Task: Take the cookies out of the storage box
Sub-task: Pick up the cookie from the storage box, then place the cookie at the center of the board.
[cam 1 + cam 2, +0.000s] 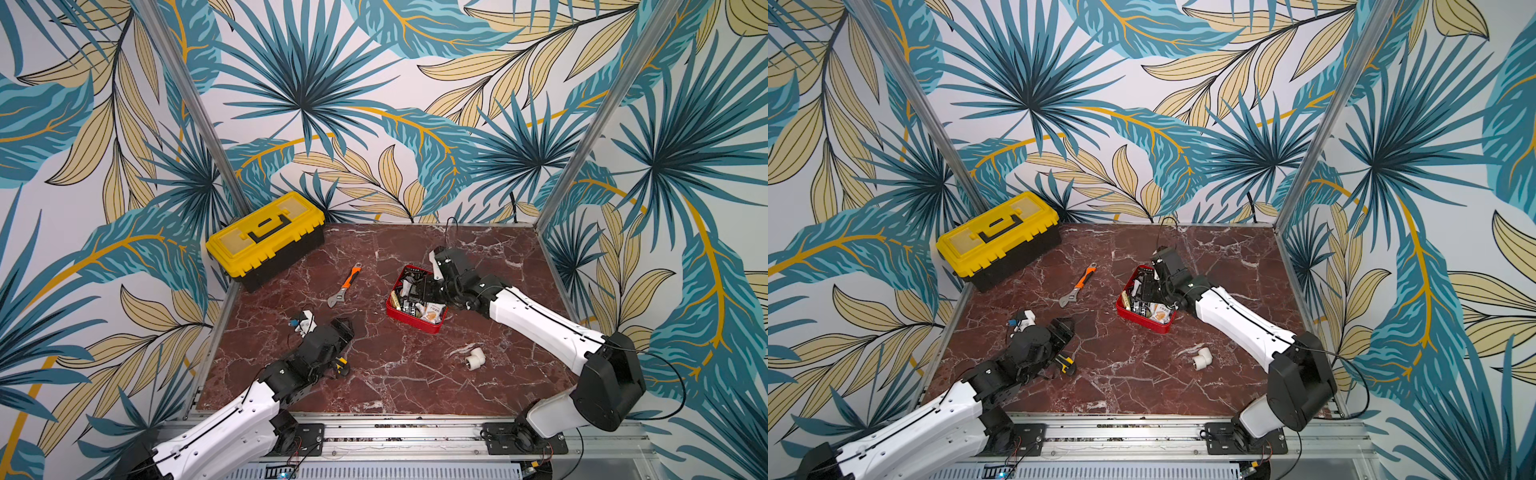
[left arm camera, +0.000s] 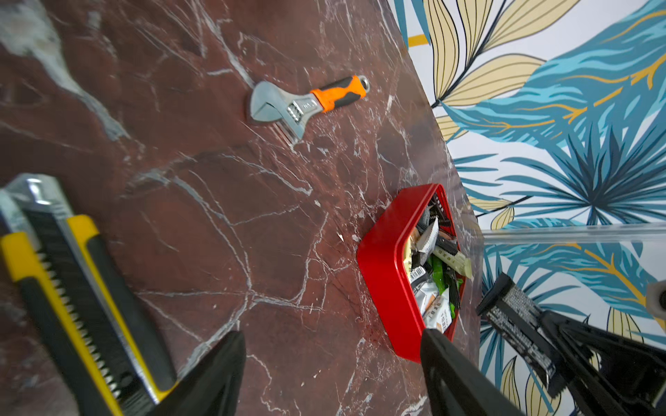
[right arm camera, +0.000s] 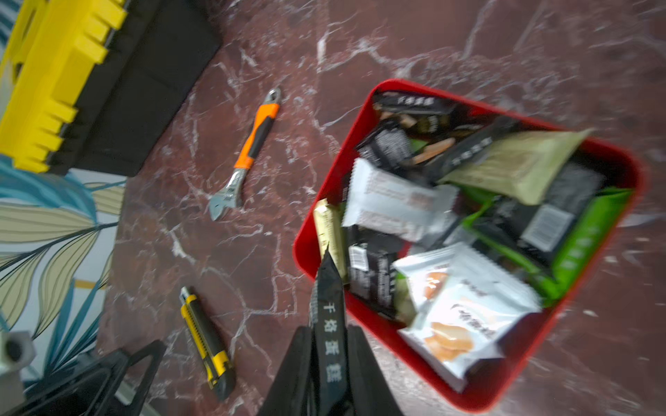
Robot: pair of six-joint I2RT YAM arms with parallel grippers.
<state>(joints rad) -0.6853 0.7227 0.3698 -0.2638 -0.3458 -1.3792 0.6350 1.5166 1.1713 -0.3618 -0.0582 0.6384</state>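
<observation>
The storage box [image 1: 411, 323] is a shallow red tray right of the table's middle, and in the right wrist view it [image 3: 310, 248] is piled with cookies [image 3: 465, 317] in black, green, white and cream wrappers. My right gripper [image 3: 328, 333] is shut on a black cookie packet [image 3: 326, 288], held edge-on just above the tray's right side. In the left wrist view that packet [image 2: 515, 313] hangs clear of the tray [image 2: 382, 273]. My left gripper [image 2: 331, 338] stands open over bare table at the front left, with nothing between its fingers.
A yellow-lidded black toolbox [image 1: 266, 239] sits at the back left. An orange-handled wrench [image 1: 344, 286] lies between it and the tray. A yellow-black utility knife [image 2: 72, 306] lies beside my left gripper. A white pipe elbow [image 1: 473, 357] lies in front of the tray.
</observation>
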